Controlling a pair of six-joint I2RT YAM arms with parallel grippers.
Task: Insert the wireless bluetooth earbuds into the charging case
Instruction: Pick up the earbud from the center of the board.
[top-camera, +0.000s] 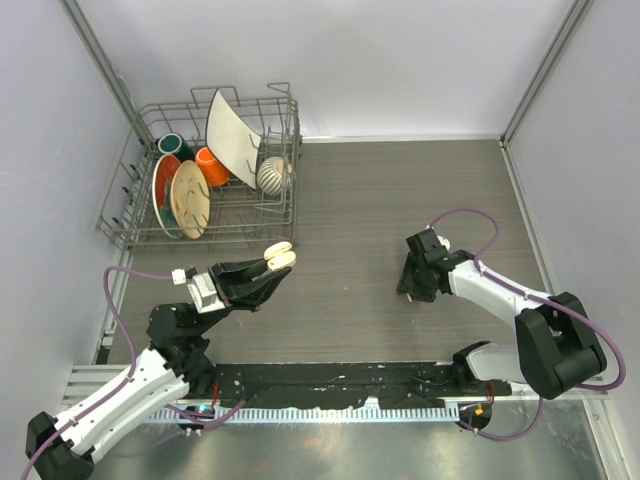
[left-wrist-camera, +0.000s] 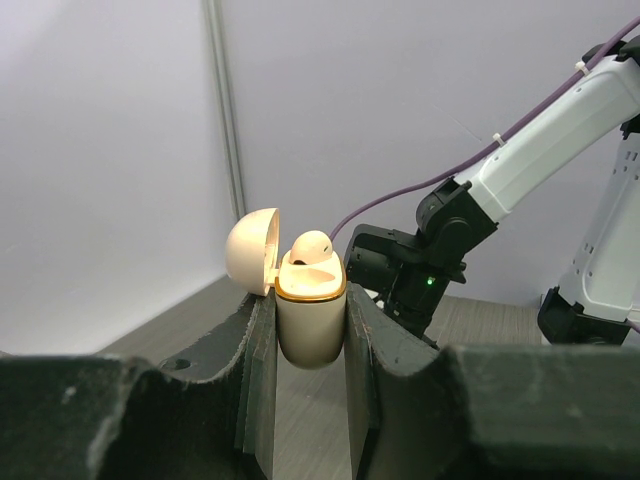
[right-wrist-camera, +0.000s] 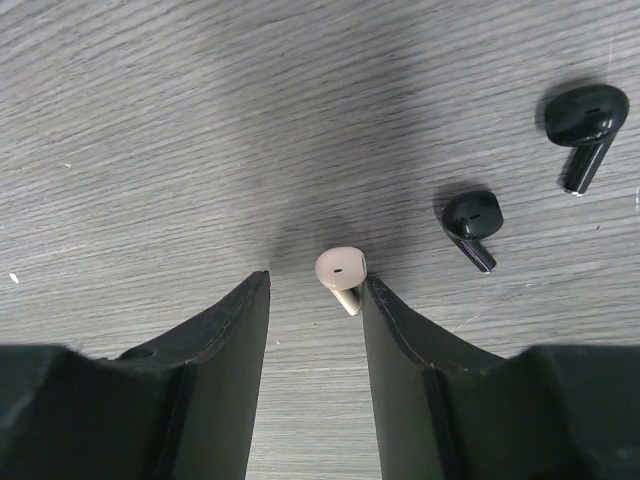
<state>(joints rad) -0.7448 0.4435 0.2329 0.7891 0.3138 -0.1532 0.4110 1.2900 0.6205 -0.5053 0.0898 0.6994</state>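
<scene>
Earbud (right-wrist-camera: 341, 274), cream, lies on table (right-wrist-camera: 150, 120) between part-open, empty jaws of right gripper (right-wrist-camera: 317, 281), stem slanting toward wrist; left gripper (left-wrist-camera: 305, 308) clamps open charging case (left-wrist-camera: 312, 345).

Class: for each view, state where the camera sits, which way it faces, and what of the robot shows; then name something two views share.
Top external: above and behind the bases, looking down on the grey wood-grain table; both arms, left hand, right hand show.
Left wrist: on the left arm, facing across at the right arm; own hand clamps the cream egg-shaped charging case.
Right wrist: faces straight down at the table; own hand straddles a cream stemmed earbud.
Shared: top and left wrist both show the case.
</scene>
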